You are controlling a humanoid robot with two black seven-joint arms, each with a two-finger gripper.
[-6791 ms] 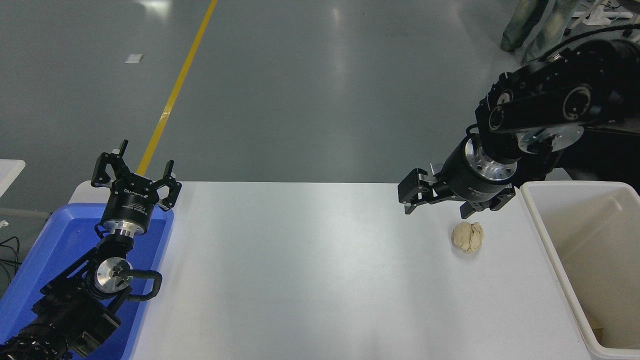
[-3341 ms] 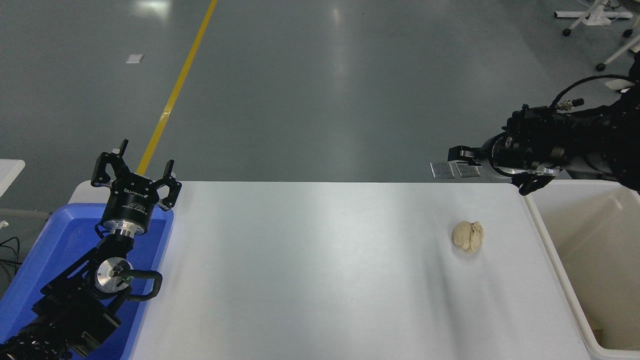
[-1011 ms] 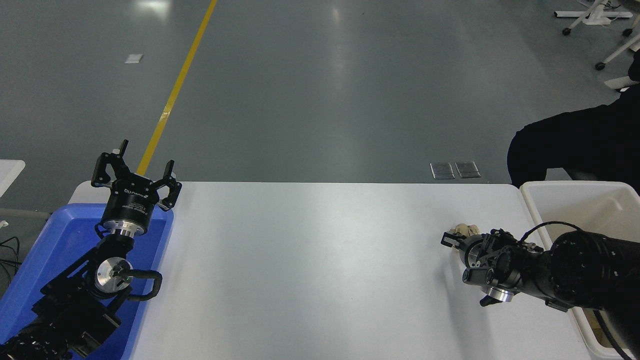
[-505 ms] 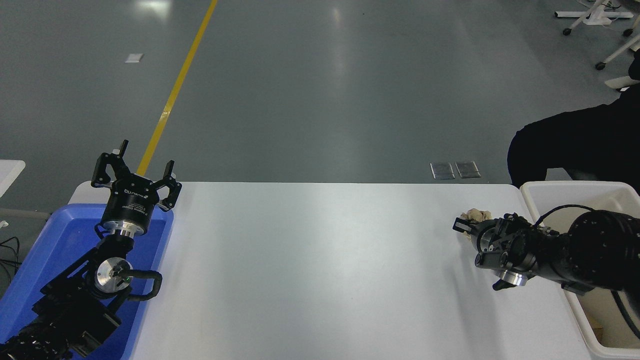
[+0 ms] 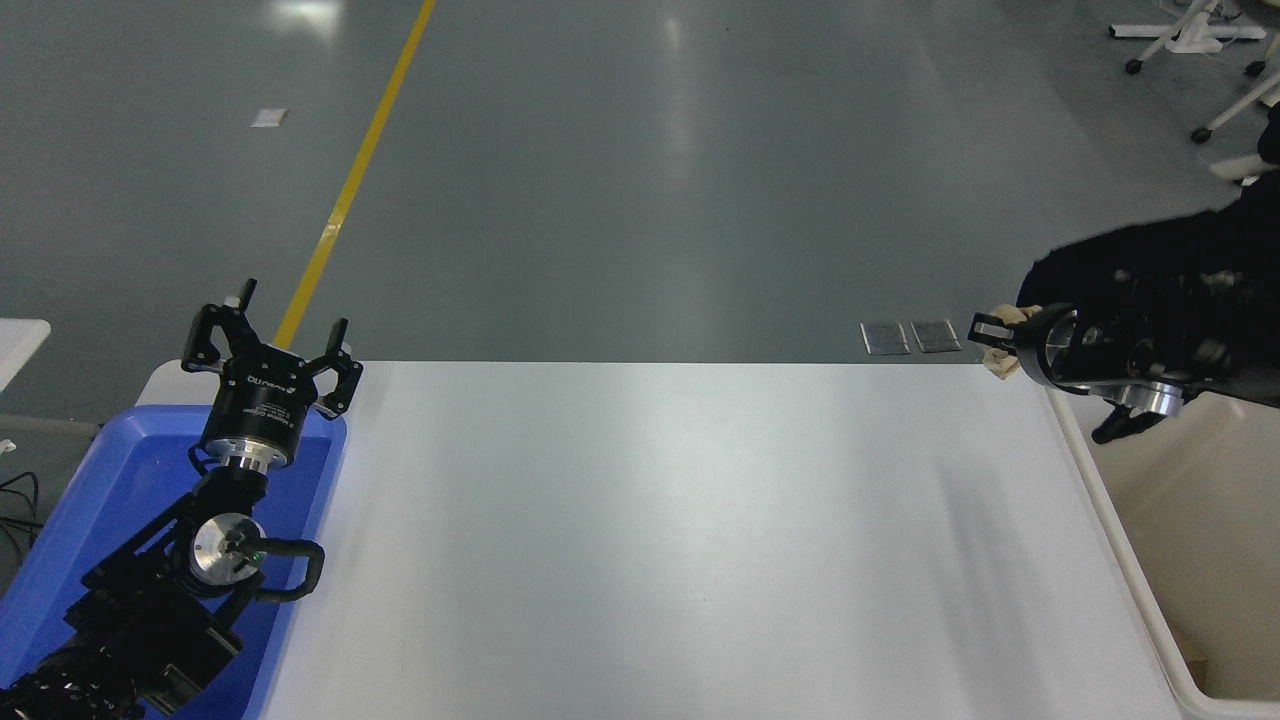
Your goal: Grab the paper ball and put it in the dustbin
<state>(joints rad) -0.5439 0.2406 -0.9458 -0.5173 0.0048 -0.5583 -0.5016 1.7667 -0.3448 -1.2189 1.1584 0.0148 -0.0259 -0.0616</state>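
Paper ball (image 5: 1003, 340) off bench (image 5: 650, 520), pinched in right end effector (image 5: 1000, 342), raised near dustbin (image 5: 1110, 500) far-left corner, not yet over opening. Pickup done; carry over dustbin and release left. Left end effector (image 5: 268, 345) spread, parked over blue tray (image 5: 60, 530), well apart from dustbin.

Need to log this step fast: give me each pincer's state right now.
Left pincer: open, empty, parked over the blue tray.
Right pincer: shut on the paper ball, raised near the dustbin.
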